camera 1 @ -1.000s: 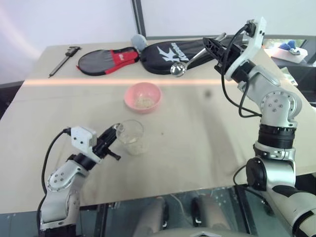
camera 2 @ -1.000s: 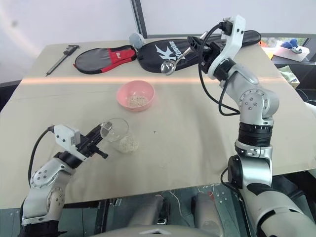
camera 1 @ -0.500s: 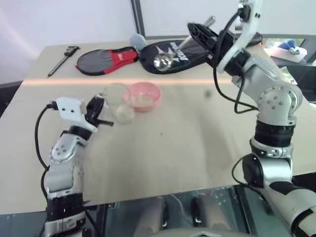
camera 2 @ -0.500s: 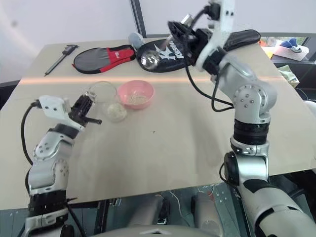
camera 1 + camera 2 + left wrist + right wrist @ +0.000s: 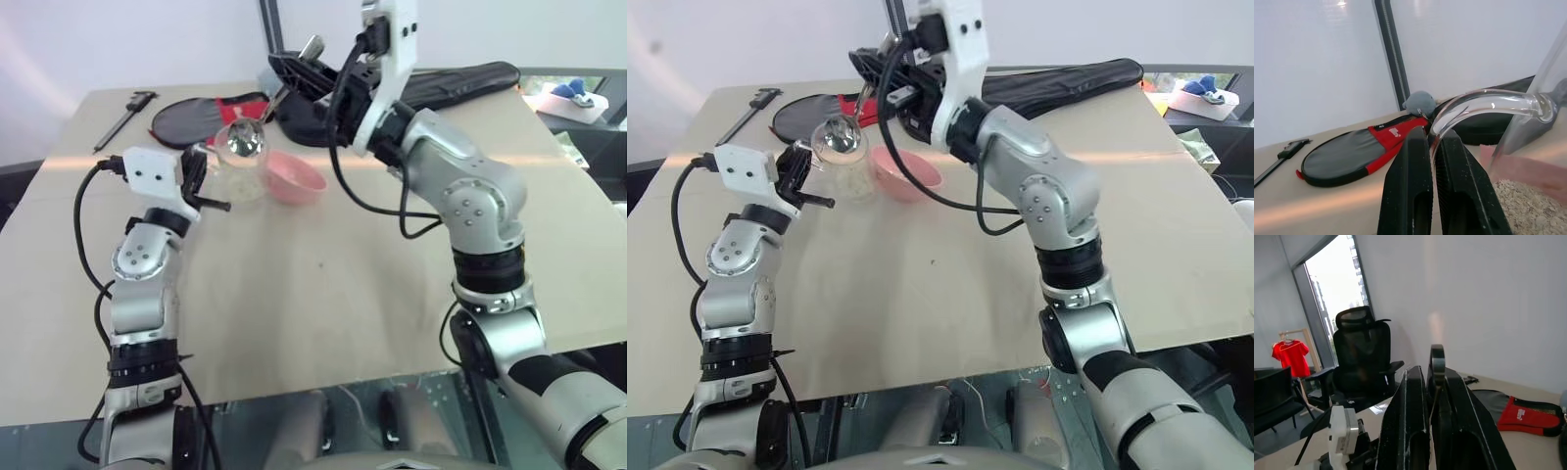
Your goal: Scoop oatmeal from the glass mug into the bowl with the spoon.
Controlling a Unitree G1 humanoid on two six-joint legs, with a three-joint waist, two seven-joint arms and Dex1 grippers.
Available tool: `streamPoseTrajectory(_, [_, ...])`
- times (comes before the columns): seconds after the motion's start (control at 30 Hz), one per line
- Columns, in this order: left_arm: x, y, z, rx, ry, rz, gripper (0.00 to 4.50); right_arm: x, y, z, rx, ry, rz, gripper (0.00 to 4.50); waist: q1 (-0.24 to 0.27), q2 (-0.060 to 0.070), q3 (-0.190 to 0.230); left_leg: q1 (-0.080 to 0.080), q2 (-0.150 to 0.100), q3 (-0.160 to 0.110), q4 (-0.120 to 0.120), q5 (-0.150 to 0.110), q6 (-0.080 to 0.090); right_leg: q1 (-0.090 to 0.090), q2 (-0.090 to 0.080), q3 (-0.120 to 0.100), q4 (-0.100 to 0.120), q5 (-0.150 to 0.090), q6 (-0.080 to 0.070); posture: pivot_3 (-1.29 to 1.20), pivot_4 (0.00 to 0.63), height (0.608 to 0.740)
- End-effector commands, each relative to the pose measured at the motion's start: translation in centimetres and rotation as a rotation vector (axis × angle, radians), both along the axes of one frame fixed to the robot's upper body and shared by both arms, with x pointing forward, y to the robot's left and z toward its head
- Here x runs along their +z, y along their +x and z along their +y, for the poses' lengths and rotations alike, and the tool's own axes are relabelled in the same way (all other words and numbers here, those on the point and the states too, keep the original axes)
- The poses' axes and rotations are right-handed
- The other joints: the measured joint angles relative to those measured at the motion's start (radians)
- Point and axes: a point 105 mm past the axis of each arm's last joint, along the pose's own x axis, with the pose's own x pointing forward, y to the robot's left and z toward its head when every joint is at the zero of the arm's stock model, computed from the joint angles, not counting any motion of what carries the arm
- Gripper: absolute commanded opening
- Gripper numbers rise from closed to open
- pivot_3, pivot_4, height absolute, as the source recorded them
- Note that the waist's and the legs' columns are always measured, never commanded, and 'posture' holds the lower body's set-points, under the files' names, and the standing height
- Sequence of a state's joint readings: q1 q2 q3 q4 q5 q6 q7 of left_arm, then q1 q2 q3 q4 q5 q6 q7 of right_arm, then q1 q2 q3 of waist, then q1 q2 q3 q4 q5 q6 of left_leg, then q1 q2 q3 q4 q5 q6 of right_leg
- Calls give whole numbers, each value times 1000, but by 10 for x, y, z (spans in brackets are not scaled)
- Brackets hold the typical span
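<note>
Clear glass filled the space just ahead of the left gripper: its two black fingers were pinched tight on the curved handle of the glass mug, which it held up off the tan table. Pale oatmeal lay heaped in the mug's bottom, close beyond the fingertips.

Above the mug's mouth hung the rounded silver end of the spoon, its thin handle running back up to the right gripper, whose fingers were closed hard on it. That gripper came in from the right, over the black bag behind it.

Just beside the mug, on the side away from the left gripper, sat the pink bowl on the table; whether the two touched I could not tell.

Beyond the left gripper, further across the table, lay a black and red paddle case with a grey ball at its end, and a dark caliper well off to the side.
</note>
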State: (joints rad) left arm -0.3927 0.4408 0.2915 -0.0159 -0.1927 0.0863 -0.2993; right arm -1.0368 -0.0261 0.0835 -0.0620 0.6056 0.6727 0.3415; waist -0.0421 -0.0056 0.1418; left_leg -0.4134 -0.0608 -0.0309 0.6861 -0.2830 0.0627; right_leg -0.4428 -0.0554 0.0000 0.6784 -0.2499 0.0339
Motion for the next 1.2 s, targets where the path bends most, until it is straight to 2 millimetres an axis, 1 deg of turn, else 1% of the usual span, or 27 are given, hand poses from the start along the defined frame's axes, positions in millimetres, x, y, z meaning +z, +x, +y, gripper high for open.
streamPoseTrajectory(0.03, [33, -11, -5, -23, 2, -141, 49, 7, -2, 4, -26, -22, -107, 0, 0, 0, 0, 0, 0, 0, 0, 0, 0, 0, 0, 0, 0, 0, 0, 0, 150, 740])
streamPoseTrajectory(0.13, [36, -14, -5, -25, -1, -156, 49, -1, 0, 9, -46, -79, -151, 0, 0, 0, 0, 0, 0, 0, 0, 0, 0, 0, 0, 0, 0, 0, 0, 0, 150, 740])
streamPoseTrajectory(0.23, [32, -18, -5, -25, -4, -152, 49, -18, -3, 22, -36, -171, -209, 0, -2, 0, 0, 0, 0, 0, 0, 0, 0, 0, 0, 0, 0, 0, 0, 0, 150, 740])
streamPoseTrajectory(0.3, [29, -21, -4, -17, -10, -144, 49, -23, -4, 26, -26, -181, -209, 0, -2, 0, 0, 0, 0, 0, 0, 0, 0, 0, 0, 0, 0, 0, 0, 0, 150, 740])
streamPoseTrajectory(0.37, [29, -26, -5, -18, -14, -147, 49, -24, -4, 28, -17, -180, -209, 0, -2, 0, 0, 0, 0, 0, 0, 0, 0, 0, 0, 0, 0, 0, 0, 0, 150, 740])
streamPoseTrajectory(0.57, [26, -40, 3, 18, -23, -134, 49, -25, -10, 35, 13, -196, -230, 0, -1, 0, 0, 0, 0, -1, 0, 0, 0, 0, 0, 0, 0, 0, 0, 0, 150, 740])
streamPoseTrajectory(0.7, [31, -46, 10, 48, -5, -144, 49, -25, -16, 41, 45, -203, -247, 0, 0, 0, 0, 0, 0, -1, 0, 0, 0, 0, 0, 0, 0, 0, 0, 0, 150, 740])
streamPoseTrajectory(0.8, [39, -51, 15, 75, 9, -166, 49, -23, -21, 47, 75, -201, -261, 0, 0, 0, 0, 0, 0, -1, 0, 0, 0, 0, 0, 0, 0, 0, 0, 0, 150, 740])
streamPoseTrajectory(0.9, [44, -51, 15, 75, 30, -181, 49, -22, -21, 50, 82, -201, -274, 0, 0, 0, 0, 0, 0, -1, 0, 0, 0, 0, 0, 0, 0, 0, 0, 0, 150, 740])
streamPoseTrajectory(1.03, [52, -50, 12, 75, 40, -209, 49, -27, -19, 54, 70, -238, -317, 0, 0, 0, 0, 0, 0, -1, 0, 0, 0, 0, 0, -1, 0, 0, 0, 0, 150, 740])
streamPoseTrajectory(1.2, [58, -46, 4, 52, 69, -236, 49, -35, -20, 58, 103, -244, -284, 0, 0, 0, 0, 0, 0, -1, 0, 0, 0, 0, 0, -1, 0, 0, 0, 0, 150, 740])
